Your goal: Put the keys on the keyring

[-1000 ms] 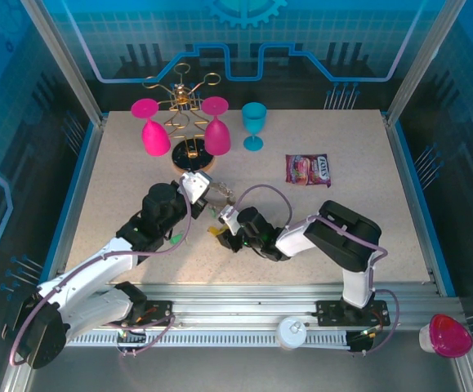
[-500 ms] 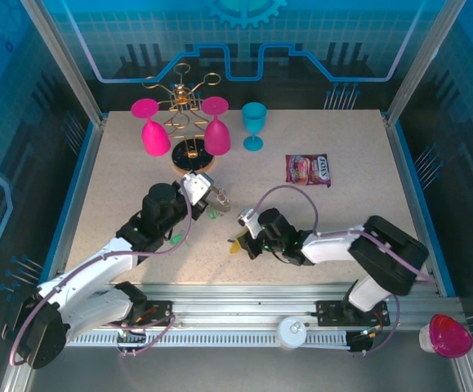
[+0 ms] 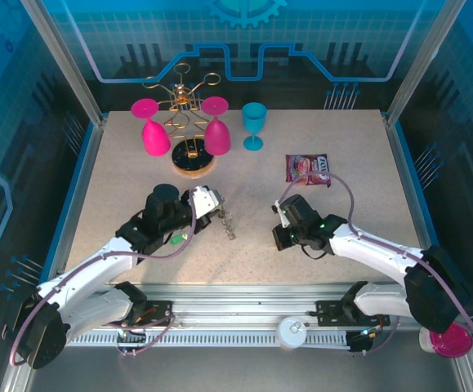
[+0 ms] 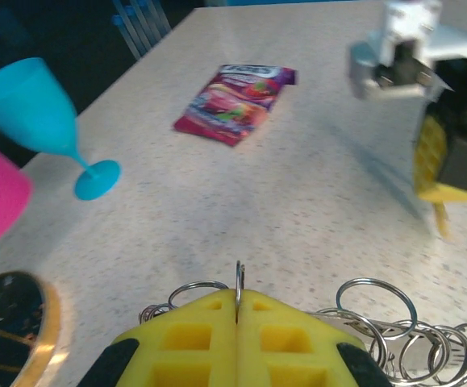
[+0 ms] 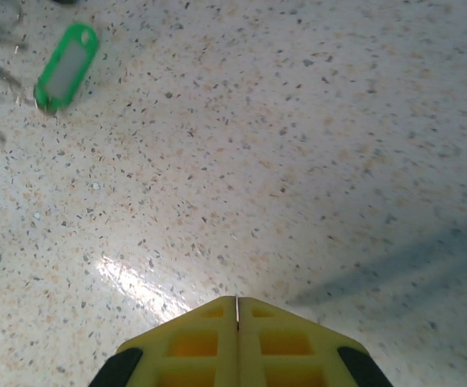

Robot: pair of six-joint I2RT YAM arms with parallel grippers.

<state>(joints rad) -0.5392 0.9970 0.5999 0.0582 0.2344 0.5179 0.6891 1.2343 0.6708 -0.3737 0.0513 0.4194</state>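
Note:
My left gripper is shut on the keyring, a thin metal ring seen edge-on between its yellow pads. Several silver rings hang linked beside it above the table. One green key lies flat on the table, just below the left wrist. My right gripper hovers over bare table right of the rings; it is shut, and nothing shows between its pads. In the left wrist view a thin yellowish stub shows under its fingers; I cannot tell what it is.
A candy packet lies at the back right. A blue glass and a wire rack on a round wooden base, with two pink glasses, stand at the back. A table edge rail runs along the front.
The right arm has swung right, away from the rings, and its jaws have closed. The left gripper has shifted slightly right with the ring bunch.

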